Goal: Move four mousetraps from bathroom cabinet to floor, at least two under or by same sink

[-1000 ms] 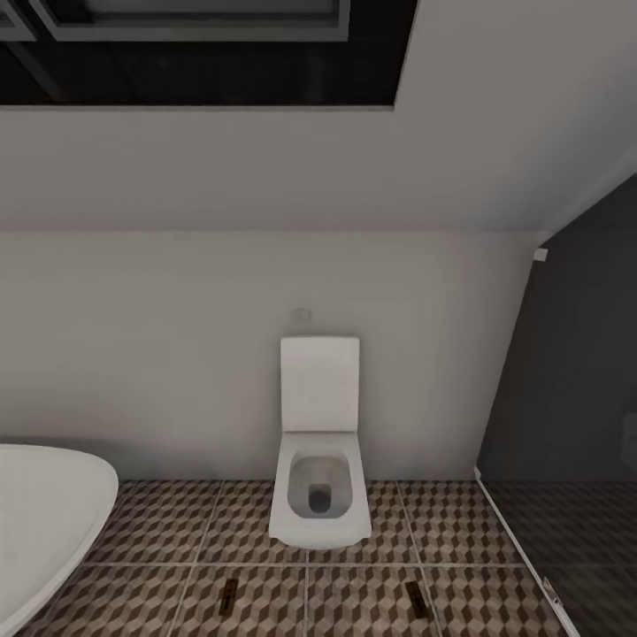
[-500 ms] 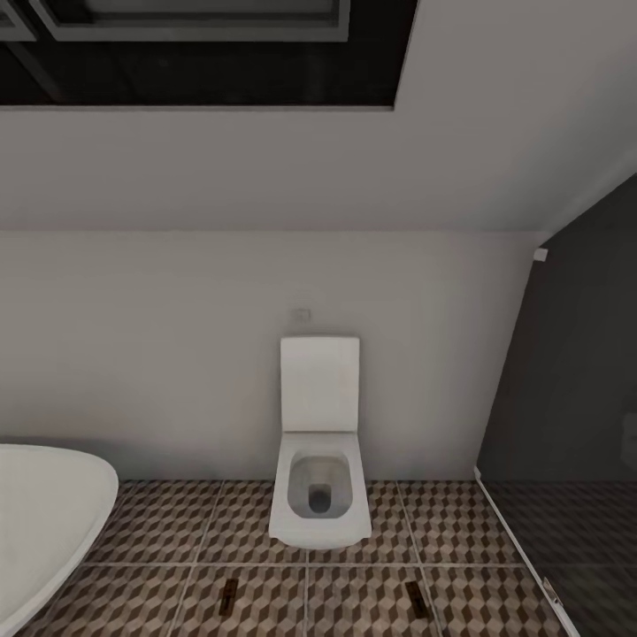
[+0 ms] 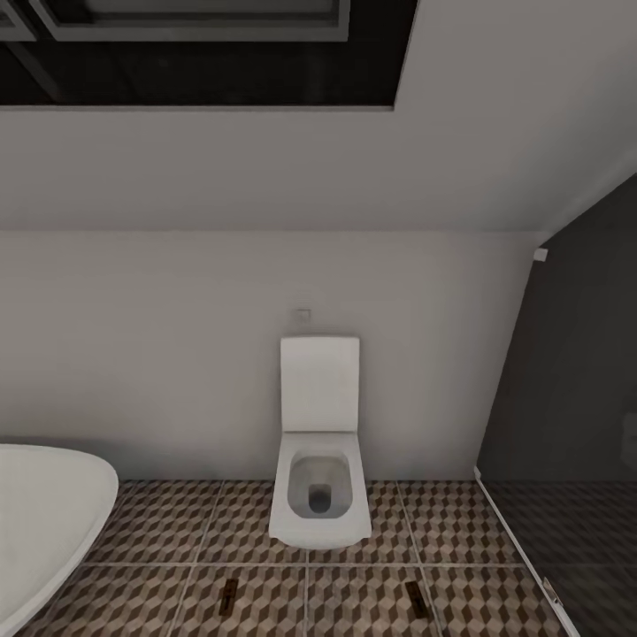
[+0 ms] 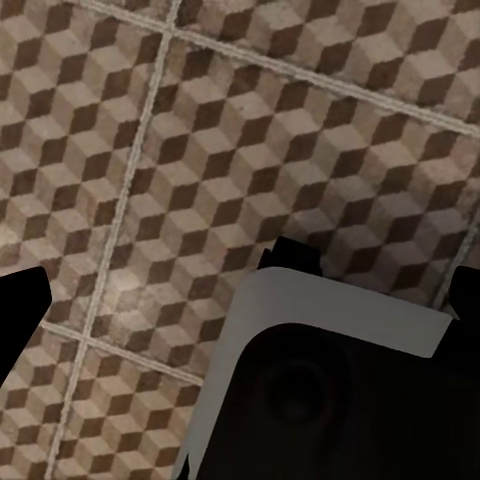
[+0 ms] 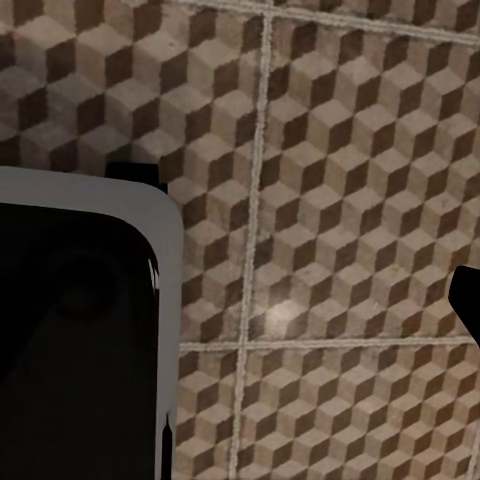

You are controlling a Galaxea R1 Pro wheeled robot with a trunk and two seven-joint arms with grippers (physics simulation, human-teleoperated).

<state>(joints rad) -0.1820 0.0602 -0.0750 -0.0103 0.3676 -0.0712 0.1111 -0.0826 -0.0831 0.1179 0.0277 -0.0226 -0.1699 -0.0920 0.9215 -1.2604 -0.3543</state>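
- So, at 8 o'clock of the head view the white oval bathtub (image 3: 40, 522) stands on the bathroom floor (image 3: 159, 531); it is not the sink that the task names.
- At 7 o'clock, 1 small brown mousetrap (image 3: 231, 594) lies flat on a tile, near the front of the toilet (image 3: 320, 495) and apart from it.
- At 6 o'clock the toilet stands against the pale wall (image 3: 177, 354), its lid up, with a small flush plate (image 3: 303, 314) above it.
- At 5 o'clock a second mousetrap (image 3: 414, 594) lies flat on the same patterned tiles, well apart from the first one.
- At 3 to 4 o'clock a dark glass partition (image 3: 566, 398) closes that side.
- As for the left wrist view, it looks down on the cube-patterned tiles, with a dark body with a grey rim (image 4: 330, 390) below; dark tips come in at the edges, but I cannot tell if this hand is released or clenched.
- The right wrist view is similar: tiles, a dark grey-rimmed body (image 5: 80, 330), 1 dark tip at the edge; its state I cannot tell either.
- My judgement: 2 of the 4 traps are already on the floor, so about half is done. No sink and no white cabinet is visible here, so whether these 2 count as next to the sink is uncertain, and 2 more must probably be fetched.
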